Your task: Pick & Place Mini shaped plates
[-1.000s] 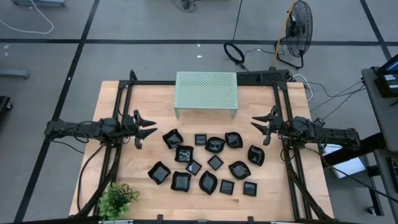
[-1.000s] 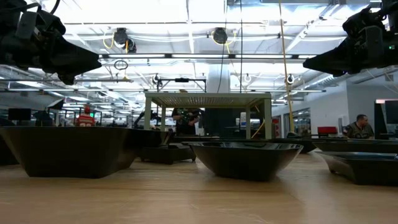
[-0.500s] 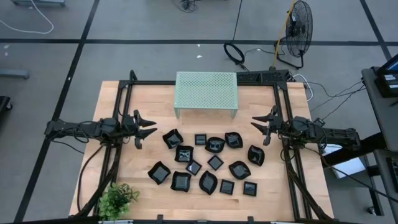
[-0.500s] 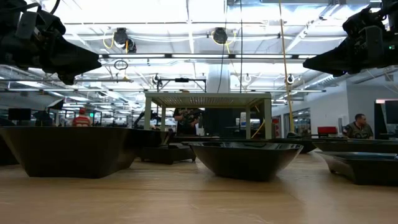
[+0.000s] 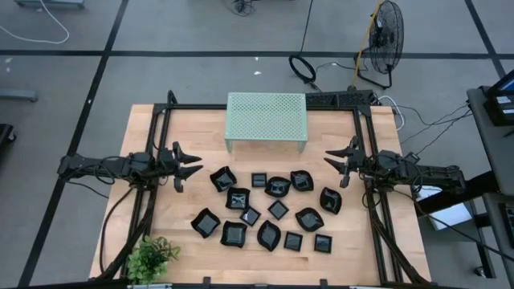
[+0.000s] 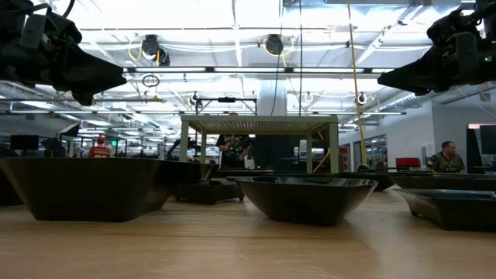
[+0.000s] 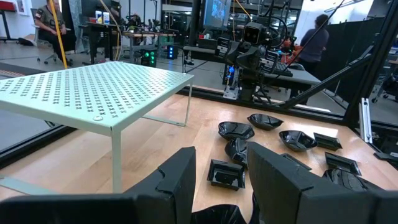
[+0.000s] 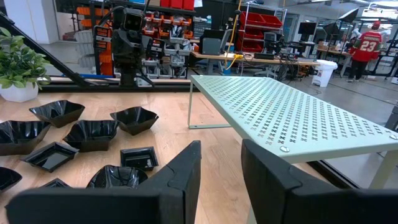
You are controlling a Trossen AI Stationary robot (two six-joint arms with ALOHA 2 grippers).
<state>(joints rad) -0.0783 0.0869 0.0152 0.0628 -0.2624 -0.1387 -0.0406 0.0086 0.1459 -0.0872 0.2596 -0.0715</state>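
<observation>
Several mini shaped plates [image 5: 269, 209], small glossy black dishes of varied shapes, rest on their bases on the wooden table between the two arms; the low view shows them close up [image 6: 306, 198]. My left gripper [image 5: 193, 167] hovers level at the table's left, above the wood and left of the plates, open and empty [image 7: 221, 168]. My right gripper [image 5: 333, 160] hovers level at the table's right, also open and empty [image 8: 221, 162]. Each gripper points toward the other across the plates.
A pale green perforated metal stand [image 5: 267, 119] stands on its legs at the table's far middle, behind the plates. A small potted plant [image 5: 152, 255] sits at the near left corner. A black frame [image 5: 165, 112] runs along the table's sides. People show in the room beyond.
</observation>
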